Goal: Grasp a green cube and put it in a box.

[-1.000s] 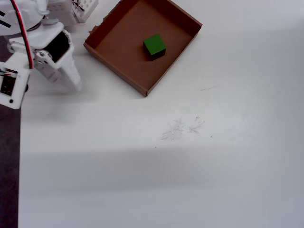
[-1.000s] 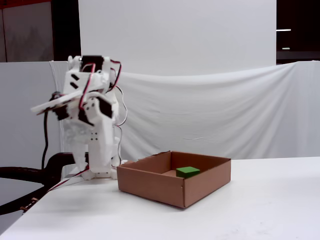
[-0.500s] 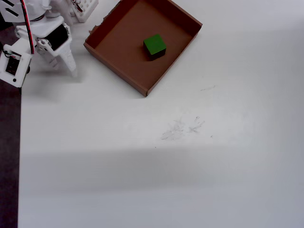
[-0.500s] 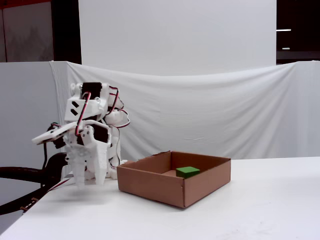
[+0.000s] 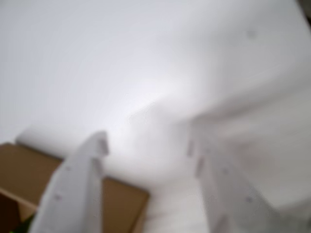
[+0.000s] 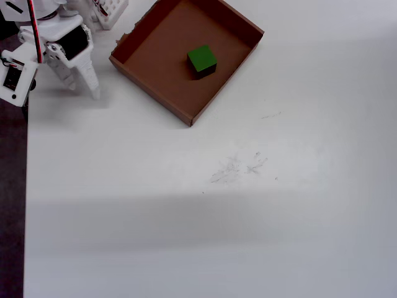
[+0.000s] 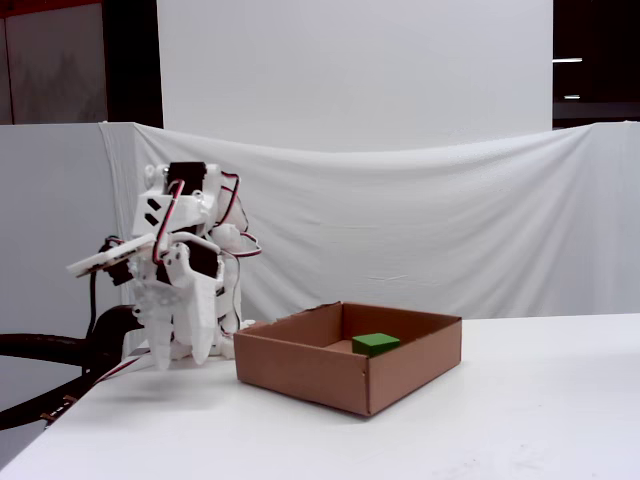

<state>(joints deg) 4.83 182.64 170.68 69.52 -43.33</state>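
Observation:
The green cube (image 6: 201, 60) rests on the floor of the brown box (image 6: 152, 84), right of its middle in the overhead view. In the fixed view the green cube (image 7: 375, 343) shows just above the box's front wall (image 7: 310, 373). My white gripper (image 6: 85, 91) hangs left of the box, fingers pointing down at the table, apart from the box. It sits low beside the arm's base in the fixed view (image 7: 180, 360). The blurred wrist view shows the gripper (image 5: 146, 145) open with only white table between its fingers, and a box corner (image 5: 121, 204) at lower left.
The arm's white base and red wires (image 7: 185, 215) stand at the table's back left. A white cloth backdrop (image 7: 420, 230) hangs behind the table. The table's left edge (image 6: 26, 186) borders a dark strip. Faint scuff marks (image 6: 236, 166) lie mid-table.
The arm has folded down and drawn back toward its base, bringing the gripper low beside the box's left side. The cube has stayed in the box.

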